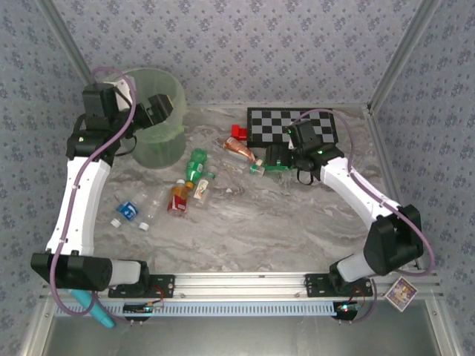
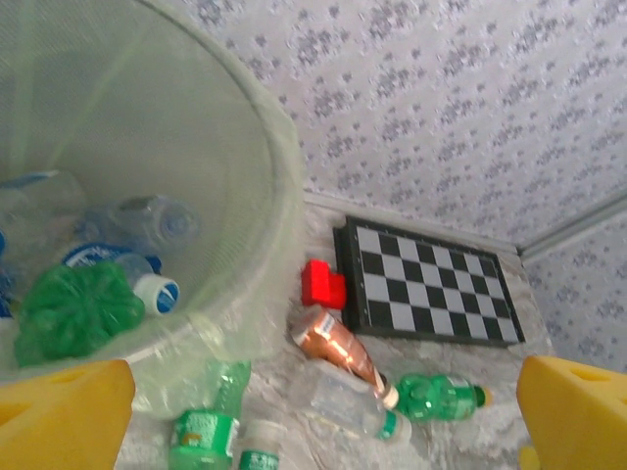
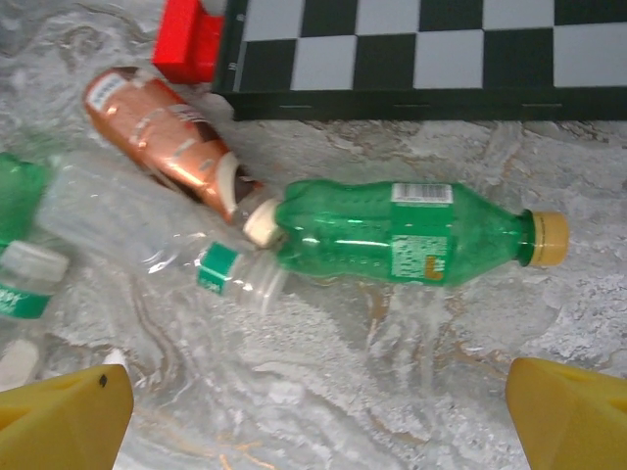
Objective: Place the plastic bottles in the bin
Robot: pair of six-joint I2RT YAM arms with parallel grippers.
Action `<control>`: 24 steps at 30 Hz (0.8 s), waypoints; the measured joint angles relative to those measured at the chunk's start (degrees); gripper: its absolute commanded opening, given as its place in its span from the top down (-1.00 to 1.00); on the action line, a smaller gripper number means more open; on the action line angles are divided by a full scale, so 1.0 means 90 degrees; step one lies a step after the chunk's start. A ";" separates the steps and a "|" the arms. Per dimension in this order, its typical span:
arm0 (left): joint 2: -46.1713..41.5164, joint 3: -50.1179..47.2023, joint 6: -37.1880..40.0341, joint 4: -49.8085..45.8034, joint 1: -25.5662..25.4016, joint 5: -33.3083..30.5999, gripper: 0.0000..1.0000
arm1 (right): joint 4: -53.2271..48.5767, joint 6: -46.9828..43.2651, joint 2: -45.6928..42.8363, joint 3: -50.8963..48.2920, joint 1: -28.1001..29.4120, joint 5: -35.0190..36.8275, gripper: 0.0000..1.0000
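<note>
The left gripper is hanging over the rim of the pale-green bin, its fingers spread wide and gripping nothing. Inside the bin, a crushed green bottle and clear blue-capped bottles are lying at the bottom. The right gripper is hovering with jaws wide apart and empty above a yellow-capped green bottle on the marble table near the checkerboard — its base is touching the cap of a copper-orange bottle. An orange-red bottle is lying mid-table.

Outside the bin you had two orange-red bottles, two green bottles, one checkerboard, and one red block.
</note>
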 measured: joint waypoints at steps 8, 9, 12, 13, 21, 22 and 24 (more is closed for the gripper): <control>-0.0503 -0.0041 0.0012 -0.0452 -0.0102 -0.0029 -1.00 | 0.0187 -0.0216 0.1190 0.0175 -0.0894 -0.0653 -0.99; -0.0566 -0.0041 0.0029 -0.0505 -0.0104 -0.0041 -0.99 | 0.0194 -0.0260 0.1370 0.0255 -0.0988 -0.0750 -0.99; -0.0726 -0.0041 0.0051 -0.0646 -0.0107 -0.0080 -1.00 | 0.0211 -0.0367 0.1829 0.0556 -0.1234 -0.1010 -0.99; -0.0772 -0.0041 0.0051 -0.0704 -0.0107 -0.0102 -0.99 | 0.0216 -0.0406 0.1979 0.0682 -0.1307 -0.1100 -0.99; -0.0959 -0.0046 0.0049 -0.0903 -0.0107 -0.0253 -1.00 | 0.0274 -0.0627 0.2640 0.1324 -0.1525 -0.1540 -0.99; -0.0979 -0.0051 0.0049 -0.0911 -0.0104 -0.0267 -0.99 | 0.0274 -0.0644 0.2696 0.1365 -0.1528 -0.1588 -1.00; -0.1025 -0.0080 0.0049 -0.0913 -0.0107 -0.0294 -0.99 | 0.0274 -0.0673 0.2776 0.1396 -0.1532 -0.1683 -1.00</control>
